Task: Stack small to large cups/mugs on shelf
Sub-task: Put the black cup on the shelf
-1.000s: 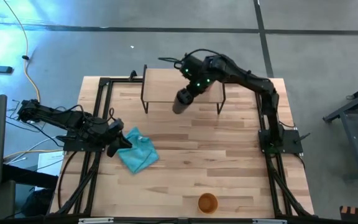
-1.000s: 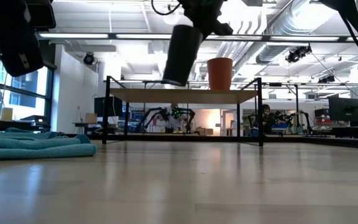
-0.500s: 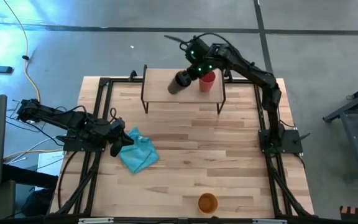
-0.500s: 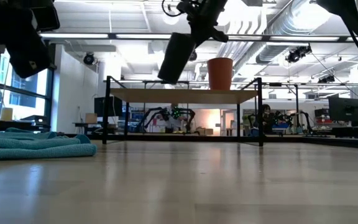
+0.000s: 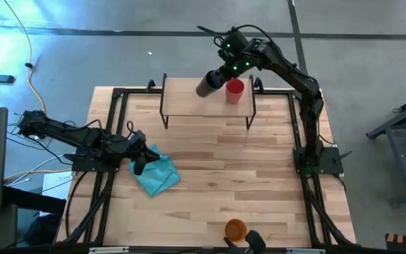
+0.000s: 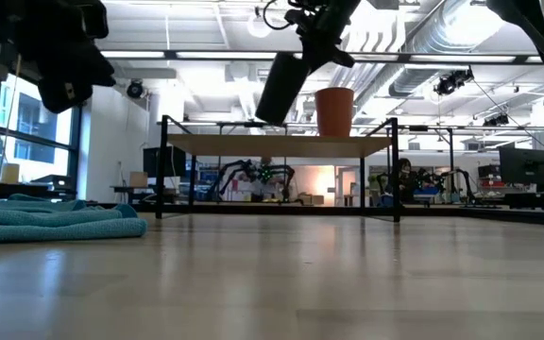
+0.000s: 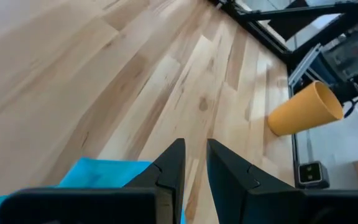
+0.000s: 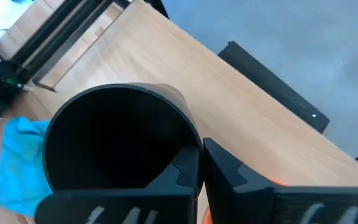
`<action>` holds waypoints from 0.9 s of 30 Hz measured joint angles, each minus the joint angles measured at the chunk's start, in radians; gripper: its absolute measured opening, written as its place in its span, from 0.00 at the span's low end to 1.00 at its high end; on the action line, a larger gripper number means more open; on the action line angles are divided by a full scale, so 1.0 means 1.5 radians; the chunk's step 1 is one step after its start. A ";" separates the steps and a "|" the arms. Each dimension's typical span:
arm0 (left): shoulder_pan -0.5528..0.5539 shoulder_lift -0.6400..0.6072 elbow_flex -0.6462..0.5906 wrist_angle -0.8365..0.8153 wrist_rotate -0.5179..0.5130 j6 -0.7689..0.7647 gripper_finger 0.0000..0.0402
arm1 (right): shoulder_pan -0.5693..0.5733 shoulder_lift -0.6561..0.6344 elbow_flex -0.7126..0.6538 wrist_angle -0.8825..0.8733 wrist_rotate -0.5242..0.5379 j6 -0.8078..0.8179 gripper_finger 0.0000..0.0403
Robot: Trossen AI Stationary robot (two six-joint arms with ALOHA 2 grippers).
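Observation:
My right gripper [image 5: 220,75] is shut on the black cup [image 5: 208,84] and holds it in the air over the shelf [image 5: 182,99], just left of the red cup [image 5: 235,91]. The red cup stands upright on the shelf's right part [image 6: 334,110]. The yellow-orange cup [image 5: 235,230] stands on the table by its near edge and also shows in the left wrist view [image 7: 306,117]. My left gripper [image 5: 138,164] is slightly open and empty, above the light blue cloth [image 5: 157,174] at the table's left. My right gripper pinches the black cup's wall at its rim [image 8: 193,144], one finger inside the cup and one outside. The fingers come slanting down from the far right. The cup [image 6: 281,87] hangs tilted below them, its bottom toward the left, clear of the shelf.
The shelf stands at the table's far edge on thin black legs [image 6: 163,170]. The blue cloth lies crumpled on the table [image 6: 50,222]. Black frame rails [image 5: 111,141] run along the table's left and right sides. Bare wood [image 5: 245,169] lies between the shelf and the yellow-orange cup.
My right gripper has carried the black cup up from in front of the shelf toward the table's far edge and over the shelf, then a little right toward the red cup; the cup stays tilted. My left gripper has shifted slightly right over the cloth.

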 joint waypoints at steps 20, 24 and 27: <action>0.000 0.100 0.000 0.065 0.006 -0.058 0.14 | -0.002 0.001 0.000 -0.026 0.050 -0.091 0.00; 0.000 0.100 0.000 0.066 0.002 -0.068 0.14 | -0.002 0.001 0.000 0.000 0.047 -0.096 0.00; 0.000 0.100 0.000 0.066 0.002 -0.072 0.14 | -0.002 0.001 0.000 0.005 0.040 -0.104 0.00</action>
